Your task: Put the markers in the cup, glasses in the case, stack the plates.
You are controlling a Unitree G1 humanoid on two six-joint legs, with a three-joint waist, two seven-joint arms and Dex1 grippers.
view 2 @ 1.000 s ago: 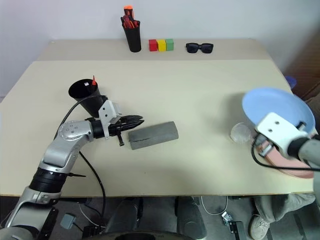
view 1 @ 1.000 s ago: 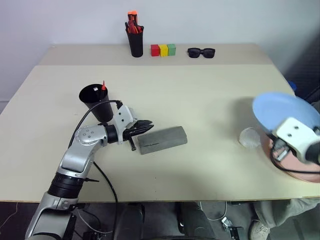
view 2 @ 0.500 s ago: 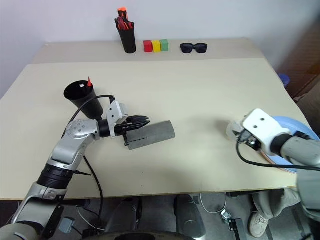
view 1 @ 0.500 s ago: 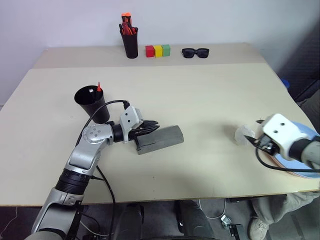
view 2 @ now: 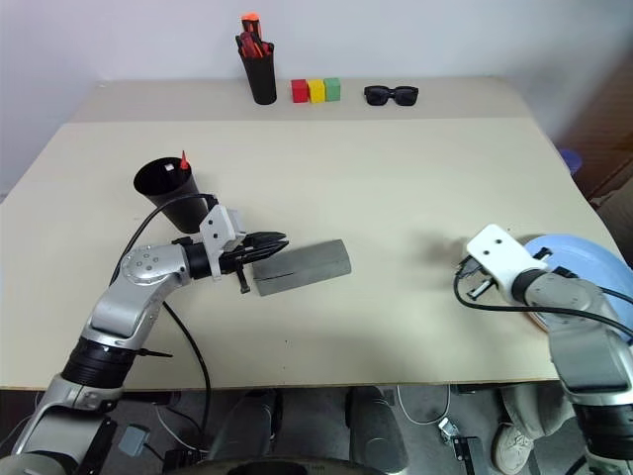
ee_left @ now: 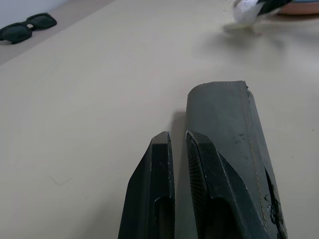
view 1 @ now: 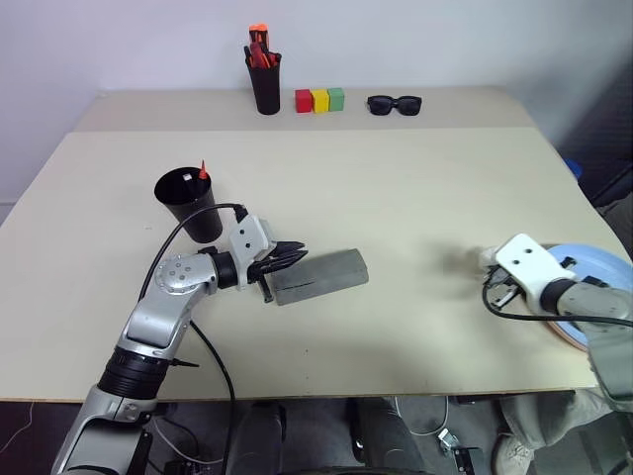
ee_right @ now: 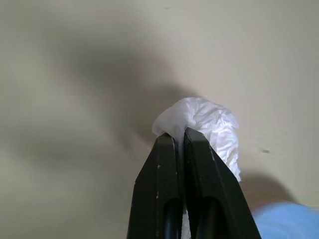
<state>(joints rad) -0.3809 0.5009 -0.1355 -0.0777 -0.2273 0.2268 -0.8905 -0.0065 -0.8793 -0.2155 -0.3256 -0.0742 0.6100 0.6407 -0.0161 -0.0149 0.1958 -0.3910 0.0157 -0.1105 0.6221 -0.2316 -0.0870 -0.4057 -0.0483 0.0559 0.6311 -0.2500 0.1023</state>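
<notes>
No lettering, label, brand, number or sign can be read on anything in these views, near or far.

— Where's the case (view 1: 319, 276)?
— Near-left on the surface (view 1: 396, 188), the cup (view 1: 189, 203) just beyond it to the left.
— And the plates (view 1: 593, 297)?
— Stacked at the near-right edge; sunglasses (view 1: 397, 103) lie far back.

Lab – bare table (view 1: 396, 178), test blocks (view 1: 319, 99).
</notes>
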